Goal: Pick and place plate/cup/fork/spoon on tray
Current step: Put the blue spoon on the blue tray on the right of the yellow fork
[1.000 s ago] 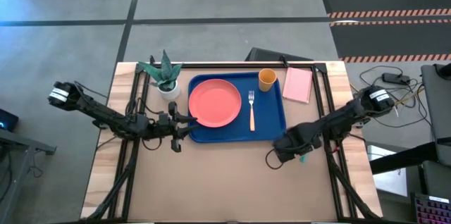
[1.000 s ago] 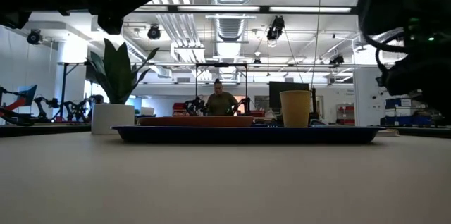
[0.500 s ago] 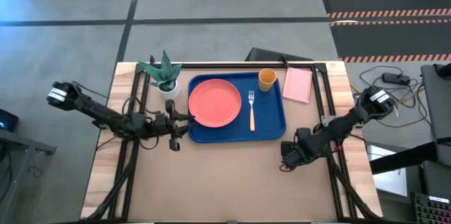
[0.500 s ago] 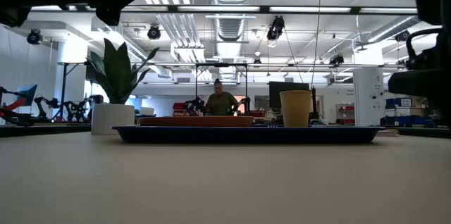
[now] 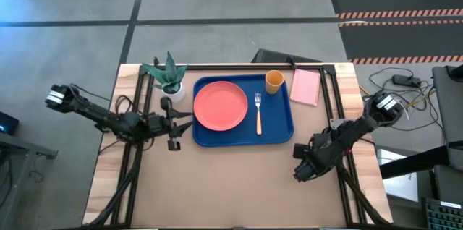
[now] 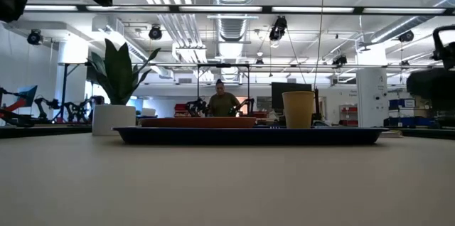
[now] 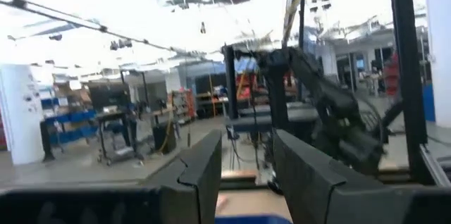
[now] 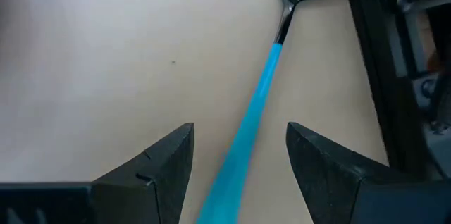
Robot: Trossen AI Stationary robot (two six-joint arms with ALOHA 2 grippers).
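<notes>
— Where's the spoon (image 8: 254, 108)?

— On the bare table, its blue handle running between the right gripper's (image 8: 236, 160) spread fingers; nothing gripped yet.

— And the rest?

— Plate (image 5: 220, 105), fork (image 5: 257, 112) and cup (image 5: 274, 81) sit on the tray (image 5: 283, 132). I'd say only the spoon is left.

— The left gripper (image 7: 244, 171)?

— Open, empty, beside the tray.

— The room?

— Wood tabletop (image 5: 231, 186), a potted plant (image 5: 168, 77), a workshop behind.

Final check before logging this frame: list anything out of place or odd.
One item is off the tray: the spoon lies on the bare table under the open right tool. Plate, fork and cup sit tidily on it. Nothing is spilled or damaged.
</notes>
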